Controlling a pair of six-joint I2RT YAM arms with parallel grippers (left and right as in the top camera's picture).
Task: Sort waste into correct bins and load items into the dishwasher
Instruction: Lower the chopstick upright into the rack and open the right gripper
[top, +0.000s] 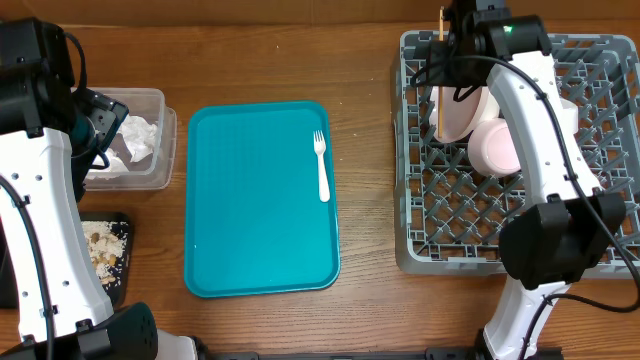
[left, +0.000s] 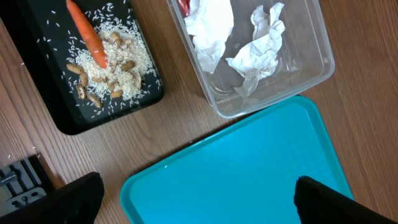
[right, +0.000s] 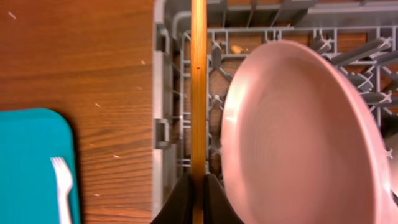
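Wooden stick (right: 198, 93) is what you have in hand: your right gripper (right: 198, 190) is clamped tight partway along its length. It hangs over the grey dish rack (right: 163, 93), just inside the rack's left wall. The pale-pink plate (right: 298, 137) stands on edge in the rack just beside the stick, with a thin gap showing between them. A pinkish bowl (top: 495, 148) sits in the rack next to the plate.

Your left gripper (left: 196, 202) is spread wide and empty near the clear tub. The white fork (top: 321, 165) lies on the teal tray. The clear tub (left: 311, 74) holds crumpled napkins (left: 261, 50), and the black tray (left: 37, 81) holds the carrot piece (left: 87, 34) with the rice and nuts (left: 118, 68).
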